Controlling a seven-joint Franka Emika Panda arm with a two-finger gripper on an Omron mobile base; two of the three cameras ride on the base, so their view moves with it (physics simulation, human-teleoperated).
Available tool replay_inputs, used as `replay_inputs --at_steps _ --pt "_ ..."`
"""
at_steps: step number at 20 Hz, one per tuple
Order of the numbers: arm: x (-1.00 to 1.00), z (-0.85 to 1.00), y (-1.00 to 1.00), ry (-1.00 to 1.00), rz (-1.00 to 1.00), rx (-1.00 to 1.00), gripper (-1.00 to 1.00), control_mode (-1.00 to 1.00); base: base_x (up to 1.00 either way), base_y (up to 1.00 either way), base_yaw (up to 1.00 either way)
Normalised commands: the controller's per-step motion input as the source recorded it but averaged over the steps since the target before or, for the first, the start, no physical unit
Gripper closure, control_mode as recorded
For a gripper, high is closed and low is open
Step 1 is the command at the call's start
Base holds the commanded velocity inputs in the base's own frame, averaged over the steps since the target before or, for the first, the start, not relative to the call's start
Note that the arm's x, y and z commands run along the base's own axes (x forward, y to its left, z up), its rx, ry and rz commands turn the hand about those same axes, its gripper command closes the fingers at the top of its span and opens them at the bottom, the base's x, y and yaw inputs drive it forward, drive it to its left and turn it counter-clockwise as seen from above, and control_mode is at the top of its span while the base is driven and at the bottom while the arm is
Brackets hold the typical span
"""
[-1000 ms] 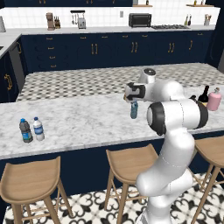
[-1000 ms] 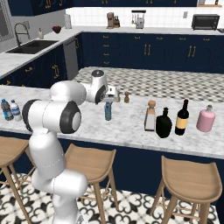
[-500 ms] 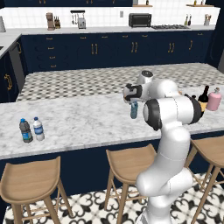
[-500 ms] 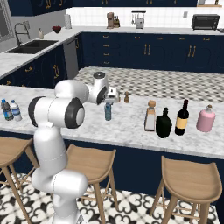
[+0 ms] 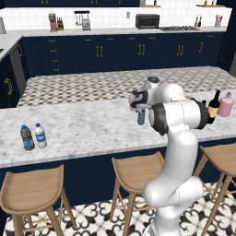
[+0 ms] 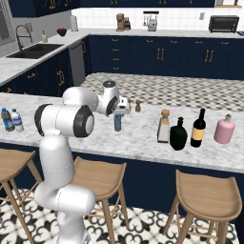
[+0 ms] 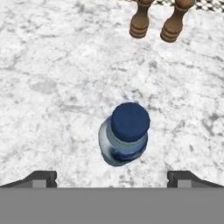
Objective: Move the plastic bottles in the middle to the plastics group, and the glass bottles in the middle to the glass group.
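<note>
A small slim blue-grey water bottle [image 6: 117, 122] with a dark blue cap stands upright mid-counter, also seen as the bottle [image 5: 141, 116]. My gripper [image 6: 121, 106] hangs just above it, open and empty. Looking down from the hand, the bottle [image 7: 125, 133] sits between and ahead of the two widely spread fingertips [image 7: 41, 177]. The square clear bottle [image 6: 164, 127] with a cork and the squat black flask [image 6: 178, 135] stand to its right. Beyond them are the dark wine bottle [image 6: 198, 128] and the pink bottle [image 6: 224, 129]. Two small water bottles [image 6: 12, 119] stand at the far left.
Two brown wooden shakers [image 7: 157, 19] stand on the counter just beyond the water bottle, one showing as a shaker [image 6: 138, 106] from the right base. Wooden stools [image 6: 100, 177] line the counter's near side. The white marble counter [image 5: 83, 124] stretches bare between the middle and the left pair.
The arm's elbow has swung up and in toward the counter while the hand stays over the water bottle, shifting only slightly. The jaws remain open.
</note>
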Motion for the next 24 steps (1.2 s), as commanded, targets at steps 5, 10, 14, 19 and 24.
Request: replay_inputs --at_steps 5,10,14,19,24 --pt "0.00 -0.16 -0.02 0.01 0.00 0.00 -1.00 -1.00 0.00 0.00 0.00" --pt "0.09 -0.08 -0.07 0.00 -0.02 0.00 -1.00 -1.00 0.00 0.00 0.00" --pt "0.17 -0.10 -0.01 0.00 -0.02 0.00 -1.00 -1.00 0.00 0.00 0.00" --pt "0.09 -0.14 0.00 0.00 0.00 0.00 -1.00 -1.00 0.00 0.00 0.00" --pt "0.08 -0.06 0.00 0.00 0.00 0.00 -1.00 -1.00 0.00 0.00 0.00"
